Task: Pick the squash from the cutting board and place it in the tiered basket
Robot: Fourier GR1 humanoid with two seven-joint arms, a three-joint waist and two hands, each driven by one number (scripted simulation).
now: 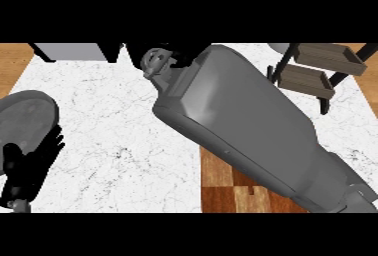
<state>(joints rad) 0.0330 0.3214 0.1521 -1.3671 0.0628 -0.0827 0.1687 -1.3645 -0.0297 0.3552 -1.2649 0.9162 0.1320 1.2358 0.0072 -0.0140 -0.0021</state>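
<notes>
My right forearm (pixel 251 125) crosses the view from the lower right to the top middle, and it hides much of the counter. My right hand (pixel 159 57) shows at the far end of it, dark against the top edge; what it holds, if anything, is hidden. The squash is not visible. A strip of the wooden cutting board (pixel 225 187) shows under the forearm at the bottom. The tiered basket (pixel 317 67), with brown wooden trays on a black frame, stands at the top right. My left hand (pixel 29 167) rests open at the lower left.
The counter is white marble (pixel 111 115). A grey box (pixel 74 50) sits at its far left edge. Wooden floor (pixel 11 65) shows beyond the counter's left and right sides. My left forearm (pixel 26 117) is out of view below the left hand.
</notes>
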